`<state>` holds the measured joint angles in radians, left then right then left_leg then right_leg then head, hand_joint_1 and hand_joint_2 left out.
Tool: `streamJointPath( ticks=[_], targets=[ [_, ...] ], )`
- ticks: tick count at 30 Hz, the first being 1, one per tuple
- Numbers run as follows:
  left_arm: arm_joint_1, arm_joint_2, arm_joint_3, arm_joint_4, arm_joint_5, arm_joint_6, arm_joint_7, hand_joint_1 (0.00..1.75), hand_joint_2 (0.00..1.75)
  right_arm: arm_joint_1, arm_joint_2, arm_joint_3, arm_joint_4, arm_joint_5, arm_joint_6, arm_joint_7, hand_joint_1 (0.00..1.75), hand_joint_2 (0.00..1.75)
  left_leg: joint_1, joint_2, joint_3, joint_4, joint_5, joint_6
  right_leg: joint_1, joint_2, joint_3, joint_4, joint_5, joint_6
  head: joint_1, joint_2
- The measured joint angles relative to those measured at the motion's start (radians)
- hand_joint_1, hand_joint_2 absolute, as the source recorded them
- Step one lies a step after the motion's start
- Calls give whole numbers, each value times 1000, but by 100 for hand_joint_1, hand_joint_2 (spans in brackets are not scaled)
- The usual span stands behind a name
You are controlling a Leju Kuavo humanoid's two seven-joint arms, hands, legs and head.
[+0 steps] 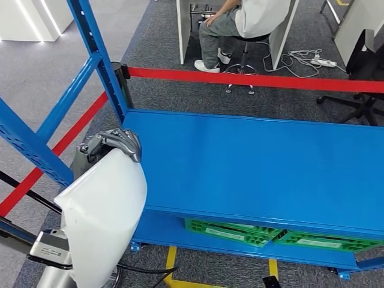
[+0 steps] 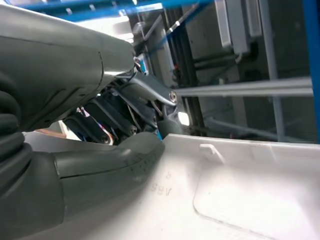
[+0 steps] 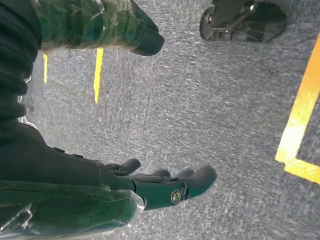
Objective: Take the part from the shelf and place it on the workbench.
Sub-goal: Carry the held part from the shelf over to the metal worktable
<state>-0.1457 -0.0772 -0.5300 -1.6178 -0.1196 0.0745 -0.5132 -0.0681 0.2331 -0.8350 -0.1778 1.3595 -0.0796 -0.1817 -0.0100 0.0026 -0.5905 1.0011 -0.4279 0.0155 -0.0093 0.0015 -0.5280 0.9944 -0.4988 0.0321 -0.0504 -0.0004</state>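
My left hand (image 1: 113, 143) grips the upper edge of a large white plastic part (image 1: 102, 210), held in the air just off the left end of the blue shelf board (image 1: 254, 168). In the left wrist view the thumb (image 2: 98, 165) presses on the part's white surface (image 2: 234, 195), which bears moulded "ABS" lettering, and the fingers (image 2: 113, 117) curl behind its rim. My right hand (image 3: 166, 185) hangs over grey carpet with its fingers apart and nothing in it.
A blue rack upright and brace (image 1: 97, 60) rise at the left. Red barrier tape (image 1: 254, 79) runs behind the shelf. A person sits on a stool (image 1: 235, 30) beyond it. Green crates (image 1: 235, 233) lie under the shelf. Yellow floor lines (image 3: 298, 130) mark the carpet.
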Motion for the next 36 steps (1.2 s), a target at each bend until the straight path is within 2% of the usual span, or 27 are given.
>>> streamJointPath(
  ticks=[2, 3, 4, 6, 7, 8, 9, 12, 13, 14, 16, 17, 18, 19, 21, 22, 23, 24, 25, 27, 28, 29, 31, 32, 33, 34, 36],
  targets=[
    [0, 0, -5, 0, 0, -5, -1, 175, 175, 2, 0, -1, 0, 0, 0, 1, 0, 175, 2, -1, -6, 10, -10, -10, -2, -2, -5, 0, 8, -13, 0, 0],
    [0, 1, -7, 0, -1, -7, -1, 175, 175, 2, 0, -1, 0, 0, 0, 1, 0, 175, 4, -1, -15, 34, -32, -16, -4, -3, -8, -1, 13, -21, -2, 0],
    [0, 1, -10, 0, -2, -8, -1, 175, 175, 0, 0, -1, 0, 0, 0, 1, 0, 175, 6, -1, -33, 79, -66, -22, -5, -3, -12, -2, 17, -28, -3, 0],
    [2, 3, -16, 0, -5, -11, -2, 175, 175, 0, 0, -1, 0, 0, 0, 1, 0, 175, 10, -1, -83, 208, -141, -31, -4, -4, -25, -2, 25, -35, -6, 0],
    [3, 5, -18, 0, -6, -12, -2, 175, 175, 0, 0, -1, 0, 0, 0, 1, 0, 175, 11, -1, -99, 259, -162, -33, -3, -5, -32, -1, 29, -36, -6, 0],
    [4, 7, -19, 0, -6, -13, -2, 175, 175, 1, 0, -1, 0, 0, 0, 2, 0, 175, 12, -1, -100, 278, -165, -32, -2, -5, -38, -1, 33, -36, -6, 0],
    [5, 8, -20, 0, -6, -13, -2, 175, 175, 1, 0, -2, 0, 0, 0, 2, 0, 175, 12, -1, -82, 258, -149, -29, -1, -5, -43, 0, 37, -35, -6, 0],
    [3, 9, -23, 0, -7, -14, -4, 175, 175, 1, 1, -2, 0, 1, 0, 1, 0, 175, 8, -1, 33, 66, -74, -9, 4, -3, -50, 1, 46, -30, -6, 0],
    [3, 10, -23, 0, -7, -14, -5, 175, 175, 0, 1, -2, 0, 1, 0, 1, 0, 175, 6, -2, 58, 19, -65, -3, 5, -4, -53, 2, 49, -26, -6, 0],
    [3, 10, -24, 0, -7, -15, -6, 175, 175, 0, 1, -2, 0, 1, 0, 1, 0, 175, 5, -2, 67, -3, -64, 2, 6, -4, -56, 3, 52, -21, -5, 0],
    [4, 10, -24, 0, -7, -15, -8, 175, 175, 0, 2, -2, 0, 1, 0, 1, 0, 175, 5, -2, 64, -13, -58, 8, 6, -6, -62, 2, 60, -8, -6, 0],
    [4, 10, -24, 0, -8, -16, -8, 175, 175, 0, 2, -2, 0, 1, 1, 1, 0, 175, 7, -2, 63, -19, -51, 11, 5, -6, -67, 5, 55, -2, -5, 0],
    [4, 10, -24, 0, -8, -17, -9, 175, 175, 0, 2, -2, 0, 1, 0, 1, 0, 175, 9, -1, 61, -24, -43, 16, 4, -5, -77, 24, 38, 4, -3, 0],
    [4, 10, -25, -1, -9, -17, -10, 175, 175, 0, 2, -2, 0, 1, 0, 1, 0, 175, 12, 0, 58, -29, -36, 20, 3, -4, -95, 62, 9, 8, -1, 0],
    [7, 11, -25, -1, -10, -18, -10, 175, 175, 1, 2, -2, 0, 1, 0, 1, 0, 175, 10, 2, 45, -29, -27, 24, 0, -3, -146, 190, -67, 17, 3, 0],
    [10, 12, -25, -1, -10, -18, -11, 175, 175, 2, 2, -3, 0, 1, 0, 1, 0, 175, 9, 2, 39, -28, -23, 24, -1, -3, -165, 248, -92, 20, 3, 0],
    [12, 14, -25, -1, -10, -18, -11, 175, 175, 2, 2, -3, 0, 1, 0, 1, 0, 175, 9, 2, 33, -27, -19, 24, -2, -3, -171, 276, -100, 23, 3, 0],
    [13, 15, -25, -1, -10, -18, -11, 175, 175, 3, 2, -3, 0, 1, 0, 1, 0, 175, 9, 2, 28, -26, -15, 22, -2, -3, -156, 264, -88, 24, 3, 0],
    [14, 16, -25, -1, -10, -18, -11, 175, 175, 2, 2, -3, 0, 1, 0, 1, 0, 175, 9, 2, 25, -24, -13, 21, -3, -4, -121, 212, -62, 25, 3, 0],
    [15, 17, -25, -2, -10, -18, -12, 175, 175, 0, 2, -3, 0, 1, 0, 1, 0, 175, 7, 1, 18, -15, -11, 15, -4, -3, -35, 72, -17, 23, 4, 0],
    [16, 17, -24, -4, -11, -18, -13, 175, 175, -1, 2, -4, 0, 0, 0, 1, 0, 175, 5, 1, 13, -10, -10, 10, -4, -2, -8, 24, -6, 18, 3, 0],
    [17, 18, -24, -6, -12, -18, -15, 175, 175, -2, 2, -4, 0, 0, 0, 1, 0, 175, 2, 1, 8, -6, -7, 5, -3, -1, 3, 2, -5, 12, 3, 0],
    [22, 22, -25, -9, -14, -18, -17, 175, 175, 0, 2, -4, 0, 0, 0, 2, 0, 175, 1, 1, 0, -1, 0, -4, -2, 0, 0, 1, -1, -3, 3, 0],
    [25, 25, -25, -10, -15, -18, -18, 175, 175, 2, 2, -5, 0, 0, 0, 2, 0, 175, 2, 0, -4, 4, -5, -9, -3, -1, -3, 1, 3, -10, 3, 0],
    [27, 27, -25, -12, -15, -18, -18, 175, 175, 2, 2, -6, 0, 0, 0, 3, 0, 175, 4, 0, -11, 20, -22, -14, -4, -2, -7, 0, 8, -17, 1, 0],
    [29, 30, -24, -14, -15, -18, -19, 175, 175, 2, 2, -6, 0, 0, 0, 2, 0, 175, 5, -1, -25, 57, -53, -20, -6, -3, -12, -1, 13, -25, -1, 0],
    [33, 36, -25, -16, -15, -18, -19, 175, 175, 0, 2, -7, 0, 0, 0, 2, 0, 175, 9, -1, -72, 183, -135, -30, -5, -5, -26, 0, 23, -35, -5, 0]
  ],
)
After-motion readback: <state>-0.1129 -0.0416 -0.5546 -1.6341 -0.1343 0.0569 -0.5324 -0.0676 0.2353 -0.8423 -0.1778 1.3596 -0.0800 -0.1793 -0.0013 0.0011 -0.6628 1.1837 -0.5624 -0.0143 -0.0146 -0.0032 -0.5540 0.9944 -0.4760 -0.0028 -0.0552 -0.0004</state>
